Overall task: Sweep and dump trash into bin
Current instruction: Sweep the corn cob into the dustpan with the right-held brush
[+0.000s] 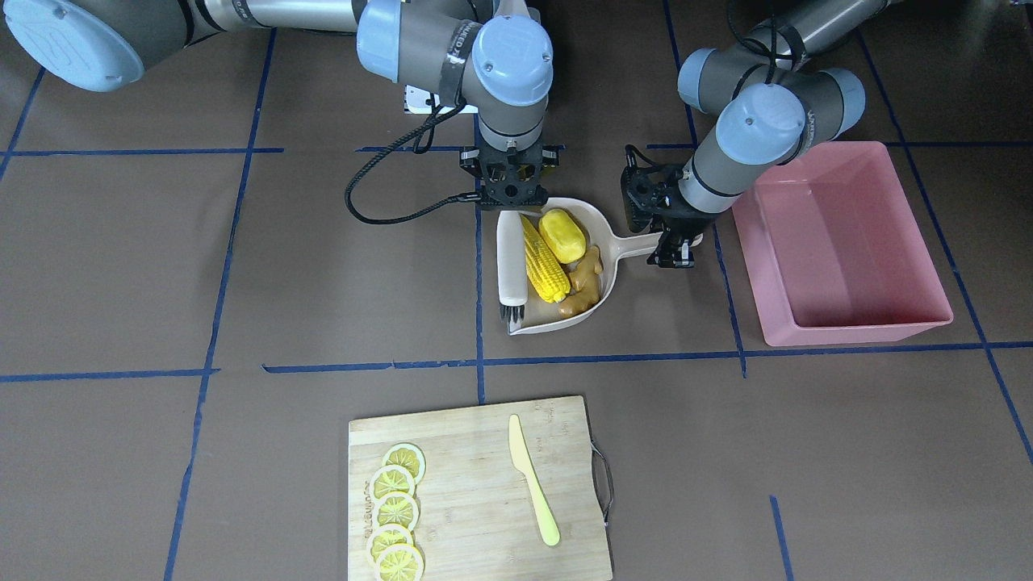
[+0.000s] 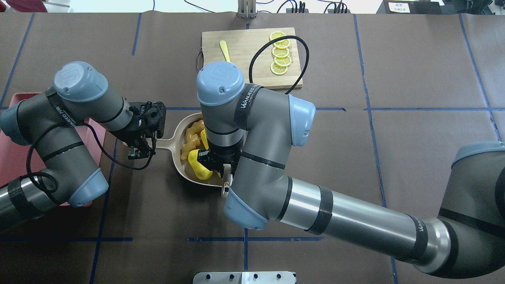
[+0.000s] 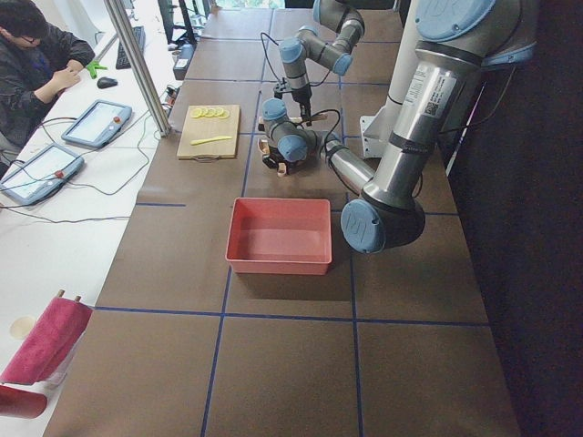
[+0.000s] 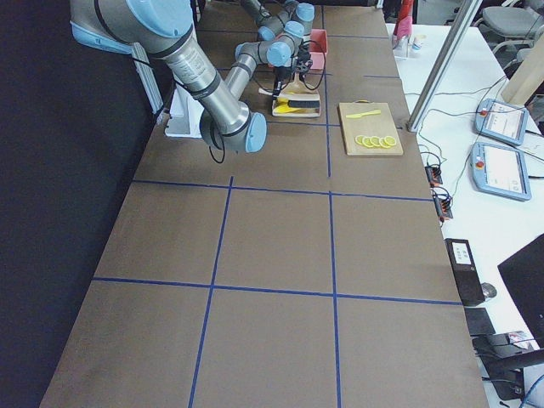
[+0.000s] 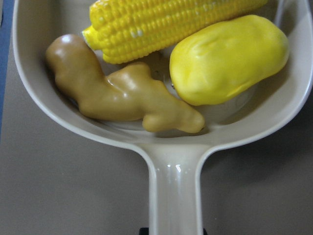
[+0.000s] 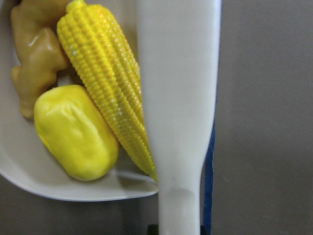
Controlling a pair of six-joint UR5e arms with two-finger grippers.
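Note:
The trash lies in a beige dustpan [image 1: 641, 244]: a corn cob [image 1: 542, 260], a lumpy yellow fruit [image 1: 562, 234] and a tan ginger root [image 1: 584, 282]. My left gripper [image 1: 676, 250] is shut on the dustpan's handle [image 5: 175, 186]. My right gripper [image 1: 510, 202] is shut on a white brush [image 1: 511, 270] that lies along the pan's open side beside the corn [image 6: 105, 93]. The pink bin [image 1: 871, 332] stands empty just beyond my left gripper, on the side away from the dustpan. My left arm hides most of the bin in the overhead view.
A wooden cutting board [image 1: 476, 492] on the far side of the table from me carries lemon slices [image 1: 395, 500] and a pale yellow knife [image 1: 533, 480]. A person [image 3: 36, 55] sits at a side desk with tablets. Blue tape lines cross the brown table.

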